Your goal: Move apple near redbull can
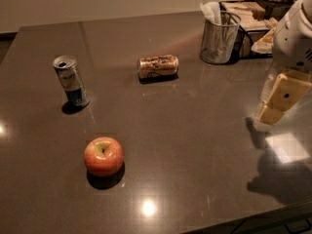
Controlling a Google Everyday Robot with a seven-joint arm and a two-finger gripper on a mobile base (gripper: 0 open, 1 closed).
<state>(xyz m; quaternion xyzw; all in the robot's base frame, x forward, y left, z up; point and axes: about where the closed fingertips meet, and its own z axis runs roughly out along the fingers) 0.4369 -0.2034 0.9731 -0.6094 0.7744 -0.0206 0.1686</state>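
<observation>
The apple (103, 156), red-orange with a yellowish-green stem dimple, sits on the dark table (195, 145) at the front left. The redbull can (71, 80), slim, silver and blue with an opened top, stands upright at the left, behind the apple and a clear gap away from it. My gripper (269, 117) hangs from the white arm (295, 38) at the right edge, well above the table, far to the right of the apple and the can. It holds nothing.
A gold-brown patterned can (158, 66) lies on its side in the middle back. A metal mesh cup (220, 38) with napkins stands at the back right, beside a box of snacks (253, 18). The table's front edge runs along the bottom right.
</observation>
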